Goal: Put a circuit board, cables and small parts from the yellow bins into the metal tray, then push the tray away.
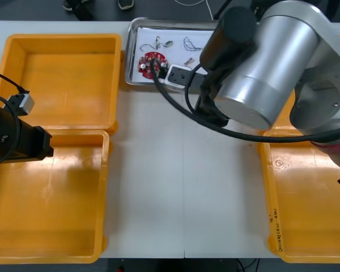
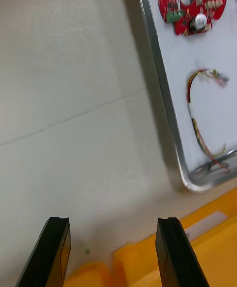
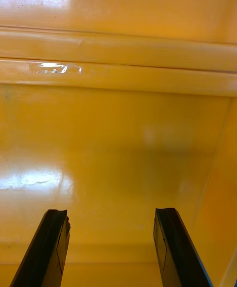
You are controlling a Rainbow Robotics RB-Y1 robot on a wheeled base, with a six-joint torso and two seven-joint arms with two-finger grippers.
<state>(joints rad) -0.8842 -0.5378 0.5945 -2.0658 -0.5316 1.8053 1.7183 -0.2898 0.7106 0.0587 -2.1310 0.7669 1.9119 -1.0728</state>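
Observation:
The metal tray (image 1: 130,56), white inside, stands at the table's far middle. In it lie a round red circuit board (image 1: 152,61), thin cables (image 1: 158,42) and small metal parts (image 1: 188,61). My right arm (image 1: 272,62) reaches over the tray's right part. The right gripper (image 2: 111,252) is open and holds nothing, low over the table by a yellow bin's rim (image 2: 207,237). Ahead of its fingers are the tray's rim (image 2: 163,89), the red board (image 2: 192,1) and a red and yellow cable (image 2: 197,119). My left gripper (image 3: 111,247) is open over a bare yellow bin floor (image 3: 118,144).
Two yellow bins (image 1: 62,73) (image 1: 45,204) stand at the left with nothing in them, and the left arm (image 1: 11,139) hangs over the near one. Another yellow bin (image 1: 311,198) is at the near right. Bare table (image 1: 181,187) lies between the bins.

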